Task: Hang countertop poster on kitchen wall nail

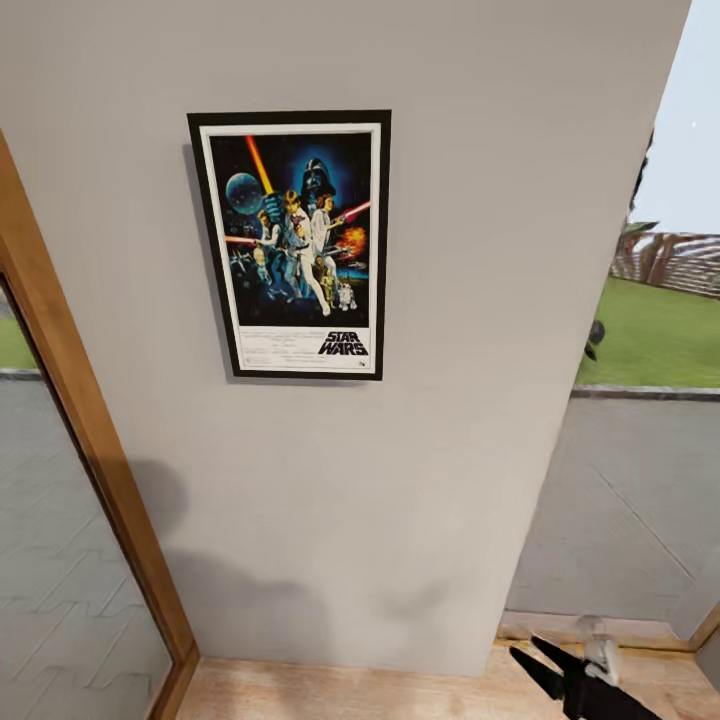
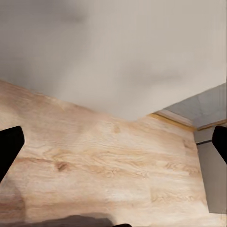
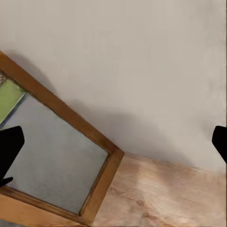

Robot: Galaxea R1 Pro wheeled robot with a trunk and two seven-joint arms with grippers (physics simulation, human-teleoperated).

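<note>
Left gripper (image 2: 113,146) is hanging wide open, black fingertips (image 2: 9,149) sitting at both edges. It's facing light wooden floor (image 2: 104,165) meeting a grey wall (image 2: 113,52).

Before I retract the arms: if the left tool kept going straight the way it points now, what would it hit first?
Probably the wooden floor, near where it joins the grey wall. The left tool is open and holds nothing, and nothing lies between; depth is hard to judge.

grey wall (image 1: 480,200) | wooden floor (image 2: 104,161) | wood-framed window (image 3: 56,156)
</note>
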